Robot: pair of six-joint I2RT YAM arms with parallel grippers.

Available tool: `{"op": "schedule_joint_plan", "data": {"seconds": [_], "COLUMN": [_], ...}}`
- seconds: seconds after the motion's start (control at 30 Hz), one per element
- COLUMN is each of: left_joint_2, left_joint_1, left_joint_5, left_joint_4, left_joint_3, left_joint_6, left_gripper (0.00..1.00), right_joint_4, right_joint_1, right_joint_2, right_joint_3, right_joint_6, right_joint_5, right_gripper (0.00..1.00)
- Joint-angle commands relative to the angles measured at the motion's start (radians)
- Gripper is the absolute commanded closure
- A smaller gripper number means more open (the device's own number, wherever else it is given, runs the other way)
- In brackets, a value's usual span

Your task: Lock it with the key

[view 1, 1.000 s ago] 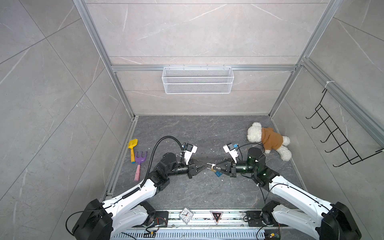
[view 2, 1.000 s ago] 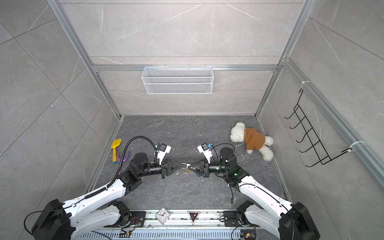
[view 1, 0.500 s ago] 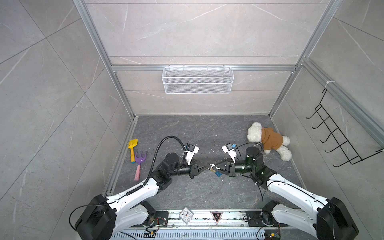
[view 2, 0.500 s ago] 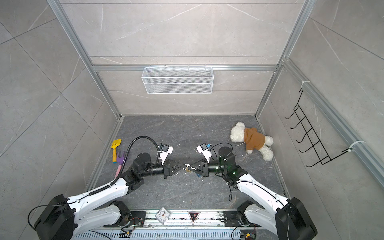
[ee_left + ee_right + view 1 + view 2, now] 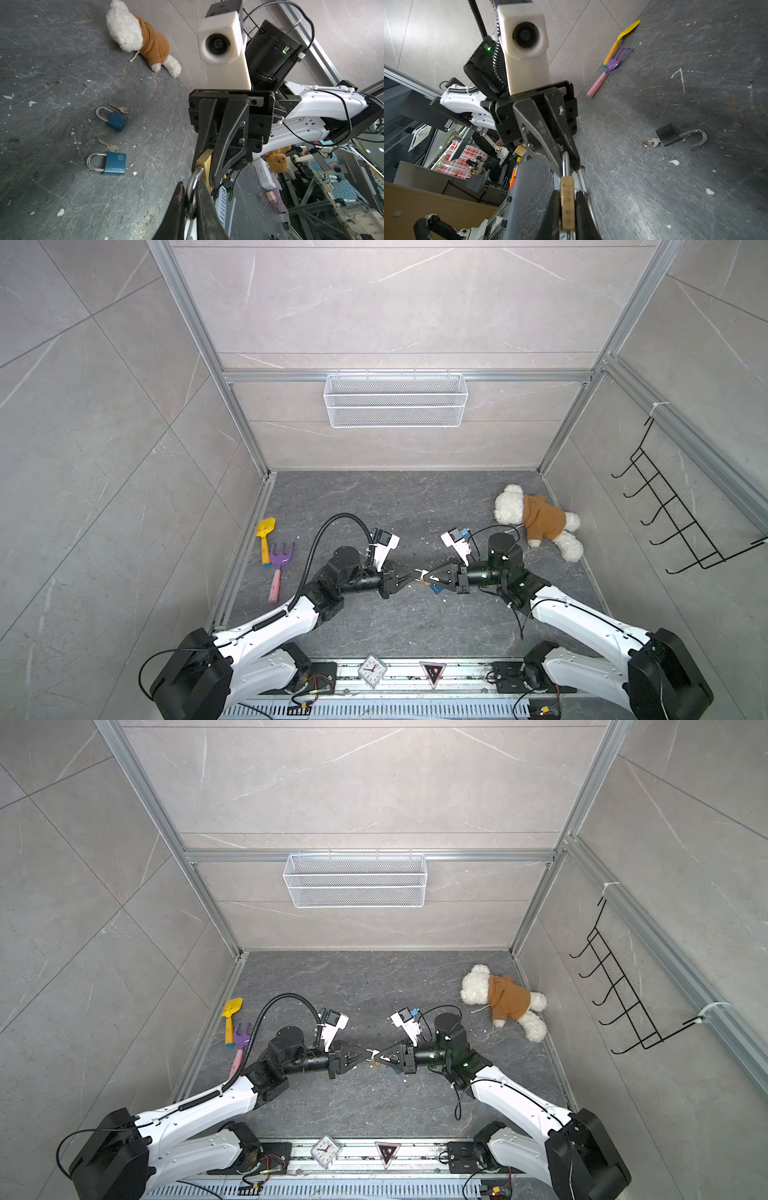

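We hold the brass padlock (image 5: pixel 423 578) in the air at lower centre of both top views, with the right gripper (image 5: pixel 432 575) clamped on its body and the left gripper (image 5: pixel 411 575) pinching its shackle. No key shows in it, so we judge the locking turn remains.

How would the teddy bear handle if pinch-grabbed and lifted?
Teddy bear looks plush, so probably light and floppy; grabbed by a leg, the body would likely dangle. Lying flat with limbs splayed, it should not roll; the fuzzy fur likely grips well.
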State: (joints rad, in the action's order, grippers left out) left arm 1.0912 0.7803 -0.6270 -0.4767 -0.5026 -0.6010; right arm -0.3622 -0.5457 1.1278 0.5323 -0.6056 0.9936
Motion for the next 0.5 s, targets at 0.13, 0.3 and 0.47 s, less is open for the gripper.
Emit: {"op": "schedule_joint_plan", "data": {"seconds": [0.13,0.3,0.47], "left_joint_2": [-0.019,-0.043,-0.065], "left_joint_1": [0.082,0.081,0.071], "left_joint_5": [-0.182,-0.142,-0.022], "left_joint_4": [-0.131,-0.143,-0.174], "left_joint_3": [-0.038,-0.020,0.016], "left_joint_6": [0.025,0.014,-0.020], "left_gripper": [0.95,1.00,1.00], "right_joint_4": [-0.050,-0.043,-0.071], "right_joint_1": [-0.015,-0.016,-0.005], "right_joint_2": [0.039,0.040,0.026], "right_joint_3": [0.036,0.031,0.016], "right_joint_6": [0.021,0.023,-0.004], "right_joint_5": [-0.089,-0.107,-0.107], "right_gripper": [1.00,1.00,0.82]}}
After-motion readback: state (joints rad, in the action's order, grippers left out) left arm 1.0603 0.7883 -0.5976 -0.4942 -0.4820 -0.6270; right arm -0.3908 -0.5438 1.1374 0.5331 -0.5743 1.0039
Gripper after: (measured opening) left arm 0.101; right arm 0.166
